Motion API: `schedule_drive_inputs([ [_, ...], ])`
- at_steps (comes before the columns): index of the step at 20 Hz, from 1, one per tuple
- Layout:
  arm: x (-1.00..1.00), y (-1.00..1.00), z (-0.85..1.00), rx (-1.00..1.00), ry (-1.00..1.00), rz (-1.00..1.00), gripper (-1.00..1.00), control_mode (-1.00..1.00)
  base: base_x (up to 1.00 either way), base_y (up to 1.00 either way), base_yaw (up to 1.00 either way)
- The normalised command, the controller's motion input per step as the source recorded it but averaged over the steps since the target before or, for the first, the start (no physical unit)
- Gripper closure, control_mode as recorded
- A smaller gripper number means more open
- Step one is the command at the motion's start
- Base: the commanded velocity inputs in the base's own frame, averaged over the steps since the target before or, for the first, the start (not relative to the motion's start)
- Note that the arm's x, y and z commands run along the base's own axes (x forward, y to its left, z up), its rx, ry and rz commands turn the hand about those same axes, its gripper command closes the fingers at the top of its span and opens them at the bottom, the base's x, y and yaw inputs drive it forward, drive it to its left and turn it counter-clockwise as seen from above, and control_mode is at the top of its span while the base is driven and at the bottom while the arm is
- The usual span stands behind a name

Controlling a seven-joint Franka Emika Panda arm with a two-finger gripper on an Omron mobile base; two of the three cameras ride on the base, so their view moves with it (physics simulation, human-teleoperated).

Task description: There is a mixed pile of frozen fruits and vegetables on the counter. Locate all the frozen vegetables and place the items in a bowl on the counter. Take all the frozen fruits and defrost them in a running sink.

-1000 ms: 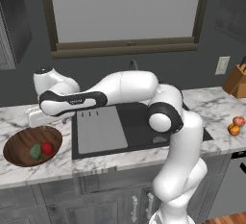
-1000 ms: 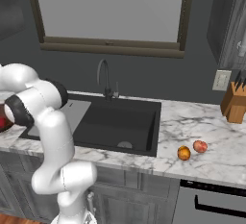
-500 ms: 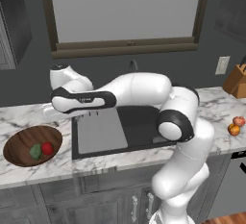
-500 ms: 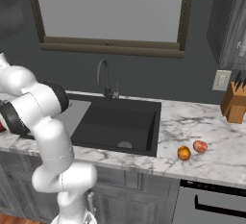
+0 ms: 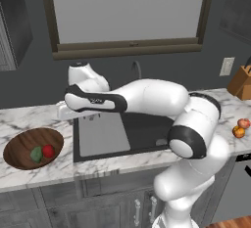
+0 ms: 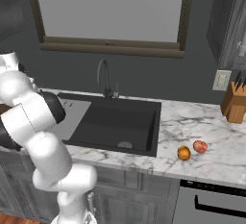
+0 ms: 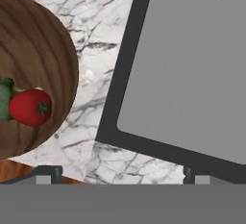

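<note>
The dark wooden bowl (image 5: 19, 144) (image 7: 38, 50) sits on the marble counter (image 5: 29, 119) left of the sink (image 5: 142, 126) (image 6: 120, 119). In it lie two frozen vegetables, a bright red round item (image 5: 48, 150) (image 7: 30, 106) and a dark green lump (image 5: 36, 154) (image 7: 4, 98). My gripper (image 5: 66, 114) (image 7: 120, 175) hangs open and empty over the counter strip between the bowl and the sink's pale grey panel (image 7: 192, 69). Two frozen fruits rest on the counter right of the sink: a pinkish-red one (image 5: 243, 123) (image 6: 200, 146) and an orange one (image 5: 238, 131) (image 6: 183, 153).
A dark curved faucet (image 6: 103, 76) (image 5: 136, 68) rises behind the sink. A wooden knife block (image 6: 234, 103) (image 5: 242, 82) stands at the far right against the wall. A window runs along the wall above the counter.
My arm has swung right, carrying the hand from above the bowl toward the sink's grey panel. The gripper stayed open. The items in the bowl and the fruits have not moved.
</note>
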Motion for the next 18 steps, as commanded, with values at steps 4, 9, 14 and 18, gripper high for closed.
schedule_drive_inputs([
  [4, 0.0, -0.38, 0.15, 0.0, 0.0, 0.0, -1.0, -1.0, 0.0, 0.0, 0.0],
  [9, -0.03, -0.41, 0.12, 0.0, 0.0, 0.0, -1.0, -1.0, 0.0, 0.0, 0.0],
  [14, -0.04, -0.48, 0.1, 0.0, 0.01, 0.0, -1.0, -1.0, 0.0, 0.0, 0.0],
  [18, -0.1, -0.47, 0.11, 0.0, 0.01, 0.0, -1.0, -1.0, 0.0, 0.0, 0.0],
])
